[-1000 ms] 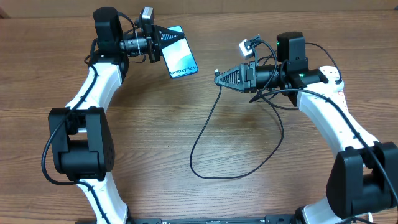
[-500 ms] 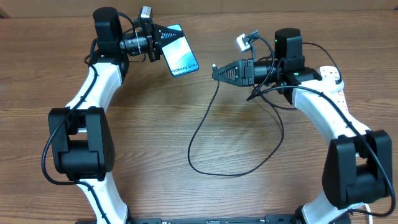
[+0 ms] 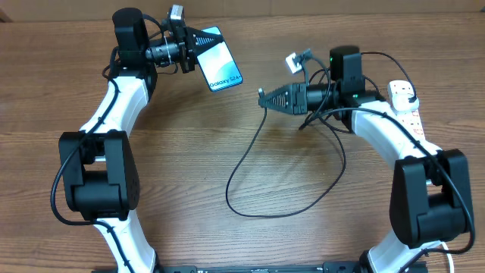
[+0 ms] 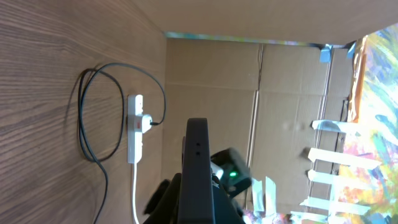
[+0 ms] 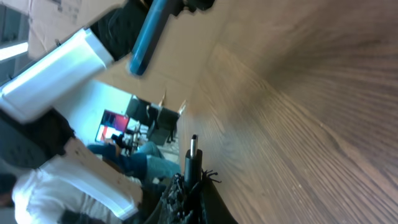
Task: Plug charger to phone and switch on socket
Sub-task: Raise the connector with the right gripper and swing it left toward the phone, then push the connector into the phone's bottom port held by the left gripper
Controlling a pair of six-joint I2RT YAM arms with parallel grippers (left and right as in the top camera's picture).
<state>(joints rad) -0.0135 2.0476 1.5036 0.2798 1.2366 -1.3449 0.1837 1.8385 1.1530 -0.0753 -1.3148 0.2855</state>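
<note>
Wood-grain table [image 3: 189,152] backed by a cardboard wall [image 3: 318,6].
The brown table fills the overhead view, with the cardboard along its far edge. The left wrist view shows blue tape [image 4: 326,55] on a cardboard seam. Past the table, the right wrist view is blurred, with possibly a lit screen [image 5: 113,127].
</note>
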